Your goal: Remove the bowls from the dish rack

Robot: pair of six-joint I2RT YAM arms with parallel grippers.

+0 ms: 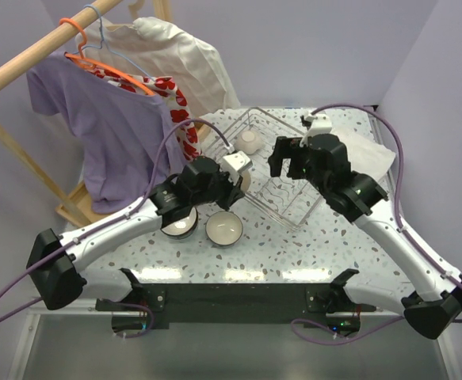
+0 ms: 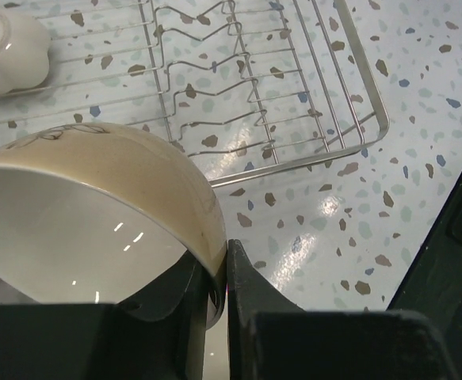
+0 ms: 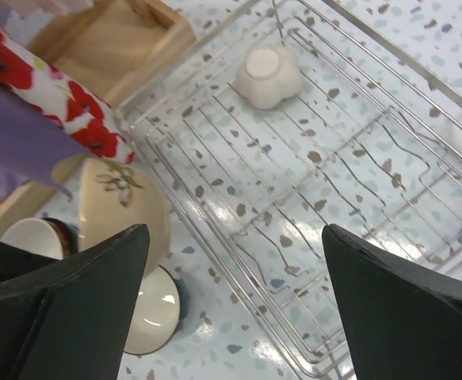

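The beige bowl [image 2: 96, 198] with a little flower on it is tipped on its side, just outside the left edge of the dish rack [image 2: 371, 79]. Its open mouth looks back at my left arm and its bottom looks toward the rack. My left pincer [image 2: 217, 269] pinches its rim tight, one finger inside and one outside. My right pincer [image 3: 235, 231] is spread wide and holds nothing. It hangs over the middle of the rack. A white bowl [image 3: 269, 75] sits upside down in the far corner of the rack. Two more bowls stand right way up on the table: a dark-sided bowl [image 1: 224, 229] and a bowl under my left arm [image 1: 179, 223]. My left arm reaches forward and to the right. My right arm reaches forward and bends left.
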